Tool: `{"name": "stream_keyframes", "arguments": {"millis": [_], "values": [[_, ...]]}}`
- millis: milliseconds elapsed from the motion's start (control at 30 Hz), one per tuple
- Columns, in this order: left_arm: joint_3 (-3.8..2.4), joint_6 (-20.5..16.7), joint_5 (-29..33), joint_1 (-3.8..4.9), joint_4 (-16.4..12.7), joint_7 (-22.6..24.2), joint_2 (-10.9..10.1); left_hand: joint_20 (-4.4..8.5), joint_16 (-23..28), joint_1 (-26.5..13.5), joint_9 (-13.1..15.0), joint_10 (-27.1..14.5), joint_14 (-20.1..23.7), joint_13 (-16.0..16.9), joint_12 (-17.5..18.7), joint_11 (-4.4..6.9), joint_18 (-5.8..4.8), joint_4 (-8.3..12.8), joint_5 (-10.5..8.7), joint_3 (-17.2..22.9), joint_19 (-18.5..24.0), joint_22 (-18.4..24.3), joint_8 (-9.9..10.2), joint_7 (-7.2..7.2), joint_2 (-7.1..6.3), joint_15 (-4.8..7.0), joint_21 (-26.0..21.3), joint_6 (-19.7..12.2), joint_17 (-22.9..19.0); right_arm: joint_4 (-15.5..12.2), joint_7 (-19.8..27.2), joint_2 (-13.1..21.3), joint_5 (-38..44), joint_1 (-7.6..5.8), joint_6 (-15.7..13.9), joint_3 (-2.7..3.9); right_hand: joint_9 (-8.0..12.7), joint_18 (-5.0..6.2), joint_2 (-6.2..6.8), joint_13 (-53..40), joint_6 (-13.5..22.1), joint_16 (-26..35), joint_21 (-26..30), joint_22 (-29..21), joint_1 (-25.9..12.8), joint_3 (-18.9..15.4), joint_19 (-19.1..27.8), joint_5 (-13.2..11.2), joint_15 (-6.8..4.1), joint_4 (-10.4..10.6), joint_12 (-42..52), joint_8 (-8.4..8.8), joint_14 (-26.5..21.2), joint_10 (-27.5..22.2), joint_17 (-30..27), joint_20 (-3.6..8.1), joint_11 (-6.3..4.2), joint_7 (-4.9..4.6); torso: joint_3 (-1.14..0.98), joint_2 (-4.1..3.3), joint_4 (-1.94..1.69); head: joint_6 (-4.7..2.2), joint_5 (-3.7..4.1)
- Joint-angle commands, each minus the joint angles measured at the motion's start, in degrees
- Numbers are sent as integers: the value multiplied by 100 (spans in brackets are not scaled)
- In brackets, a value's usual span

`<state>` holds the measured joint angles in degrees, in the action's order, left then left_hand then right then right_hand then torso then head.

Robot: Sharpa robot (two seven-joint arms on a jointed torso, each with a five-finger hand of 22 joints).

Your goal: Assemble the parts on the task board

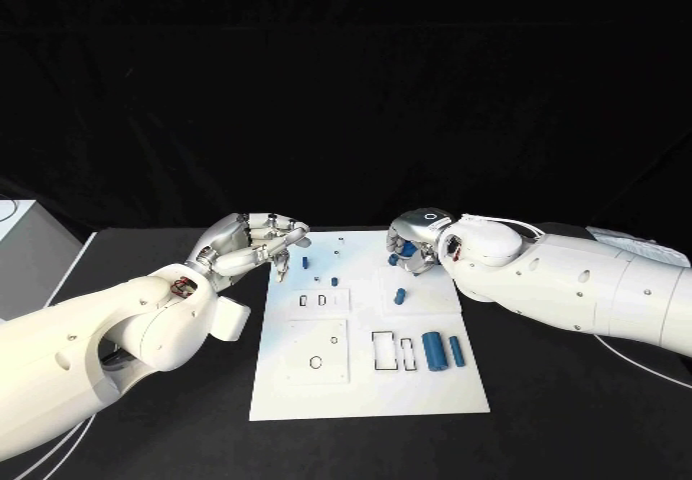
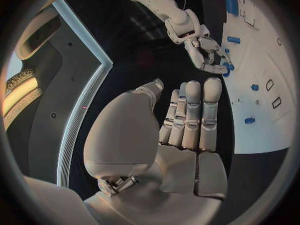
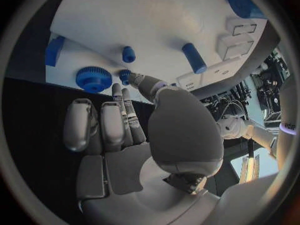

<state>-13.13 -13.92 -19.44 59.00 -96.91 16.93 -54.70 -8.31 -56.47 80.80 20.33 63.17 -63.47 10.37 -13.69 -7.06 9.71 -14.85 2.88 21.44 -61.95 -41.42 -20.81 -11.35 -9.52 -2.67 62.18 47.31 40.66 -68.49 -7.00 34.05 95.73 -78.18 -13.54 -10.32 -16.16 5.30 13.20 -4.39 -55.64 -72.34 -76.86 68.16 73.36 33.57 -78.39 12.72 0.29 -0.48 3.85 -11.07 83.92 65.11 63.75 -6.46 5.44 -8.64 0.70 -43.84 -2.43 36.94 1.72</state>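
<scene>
Both arms overhang the task board (image 1: 368,390); left hand empty, right hand's grip unclear, fingertips partly hidden.

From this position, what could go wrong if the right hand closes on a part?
The right hand sits at the far edge of the task board, fingertips beside a small blue peg and a blue gear; closing may knock the peg off the edge. The left hand hovers high above other small pegs, well clear of them.

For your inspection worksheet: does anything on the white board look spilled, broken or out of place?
Nothing stands out. The task board lies flat and square on the table, the blue parts look tidy, and no damage is visible. Small pieces near the right robot hand look intact.
</scene>
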Motion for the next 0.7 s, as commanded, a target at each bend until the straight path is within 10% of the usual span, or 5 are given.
{"name": "stream_keyframes", "arguments": {"millis": [33,700], "values": [[-7,84,-18,5,-21,2,5,10,-11,-31,5,-52,-28,10,-25,-3,-87,-12,-4,29,-32,-5,24,-3,5,-21,24,-29,9,24,-27,-18,64,1,77,0,-14,-96,-9,-6,-15,-27,-27,17,-59,15,-19,-10,33,43,4,-7,155,46,-6,-14,3,-11,1,1,-8,15,-5],[-12,119,-25,6,-94,-24,-3,8,-11,-34,8,-54,-29,14,-30,-5,-88,-13,-4,31,-33,-15,23,-5,13,-23,37,-29,10,252,23,-174,53,25,173,-2,-58,-101,-50,-18,-85,-67,-48,63,-70,71,-27,26,23,92,24,-48,149,139,8,-10,-15,3,14,-4,-9,67,-28]]}}
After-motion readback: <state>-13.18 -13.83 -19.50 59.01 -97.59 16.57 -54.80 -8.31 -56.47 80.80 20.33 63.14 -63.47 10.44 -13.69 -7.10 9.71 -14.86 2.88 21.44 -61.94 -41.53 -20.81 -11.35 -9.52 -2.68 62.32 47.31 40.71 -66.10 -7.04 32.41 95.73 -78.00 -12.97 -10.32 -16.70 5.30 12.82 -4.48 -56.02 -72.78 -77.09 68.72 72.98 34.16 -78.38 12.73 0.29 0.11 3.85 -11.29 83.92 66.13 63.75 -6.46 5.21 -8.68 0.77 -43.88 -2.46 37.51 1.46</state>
